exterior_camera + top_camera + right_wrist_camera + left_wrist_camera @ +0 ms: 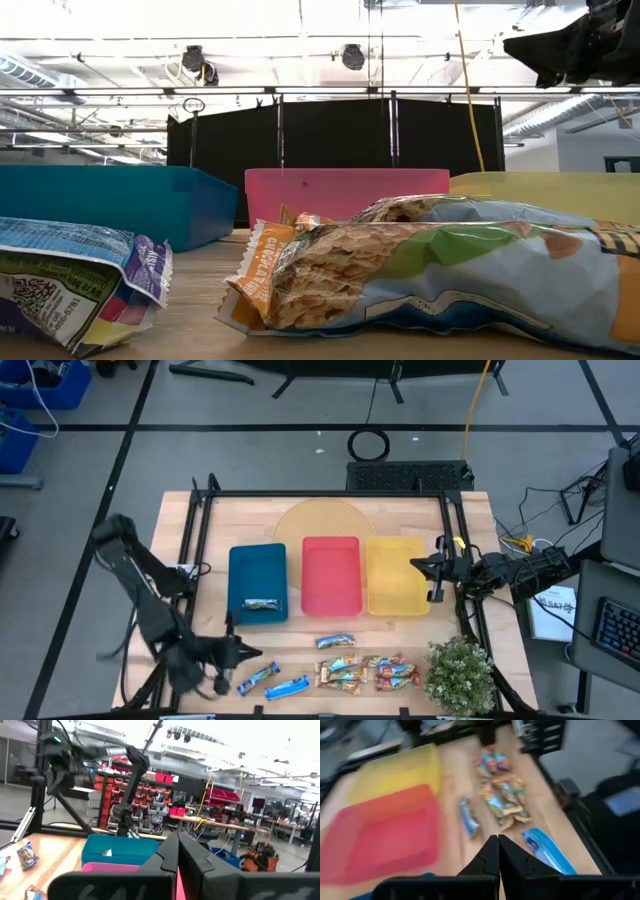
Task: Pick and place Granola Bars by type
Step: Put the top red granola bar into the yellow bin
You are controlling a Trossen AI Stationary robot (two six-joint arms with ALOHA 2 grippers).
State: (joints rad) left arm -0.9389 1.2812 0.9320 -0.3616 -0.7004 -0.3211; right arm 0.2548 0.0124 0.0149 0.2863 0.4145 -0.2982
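Several wrapped granola bars lie flat near the table's front edge: two bright blue ones point(258, 678) point(288, 687), one more point(336, 642) behind them, and a cluster of tan-and-light-blue point(342, 670) and red-orange ones point(396, 674). One bar point(262, 604) lies in the blue tray point(240, 565). My left gripper point(250, 653) is shut and empty, well above the table, left of the bars; its wrist view shows the shut fingers point(498, 846) with bars point(502, 802) beyond. My right gripper point(418, 565) is shut and empty over the yellow tray's right edge point(422, 585).
The blue tray, a red tray point(312, 575) and the yellow tray stand side by side mid-table. A potted plant point(462, 672) stands at the front right corner. A round wooden board point(300, 522) lies behind the trays. A black frame point(325, 495) rims the table.
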